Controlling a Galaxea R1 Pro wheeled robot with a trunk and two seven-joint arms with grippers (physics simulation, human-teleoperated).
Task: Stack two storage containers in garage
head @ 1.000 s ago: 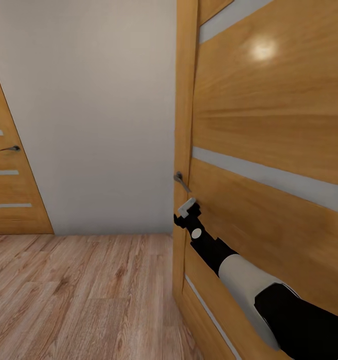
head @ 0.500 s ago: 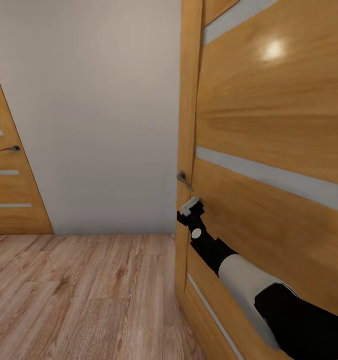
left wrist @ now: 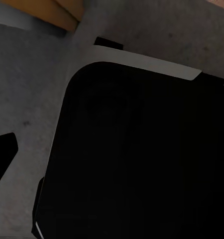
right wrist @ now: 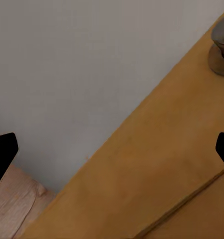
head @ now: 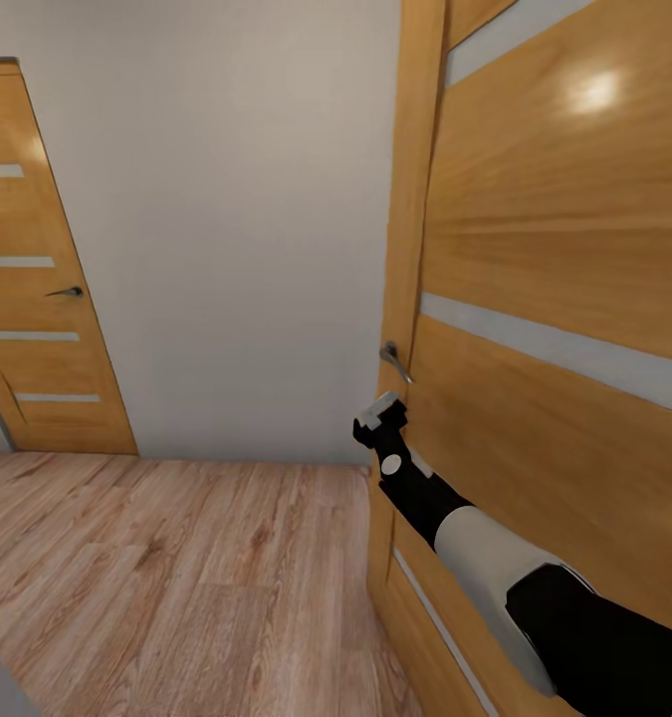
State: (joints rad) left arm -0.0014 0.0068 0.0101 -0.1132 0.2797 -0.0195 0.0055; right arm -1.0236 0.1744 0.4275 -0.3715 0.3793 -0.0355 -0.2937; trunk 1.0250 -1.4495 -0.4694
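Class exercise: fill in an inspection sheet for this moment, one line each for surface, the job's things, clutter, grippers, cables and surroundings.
Surface: light wood plank floor.
Job's things: near door's lever handle.
Clutter: nothing seen.
Grippers: right gripper open, raised beside the near door, just below its lever handle, not touching it. Left gripper: one dark fingertip in view; state cannot be told.
Cables: nothing seen.
Surroundings: plain white wall; second wooden door, shut, at far left.

Head camera panned left, near wooden door (head: pixel 555 329) and its handle (head: pixel 395 360) shifted rightward in view, far door (head: pixel 47 299) more exposed, right end effector (head: pixel 383 416) now lower-left of handle.
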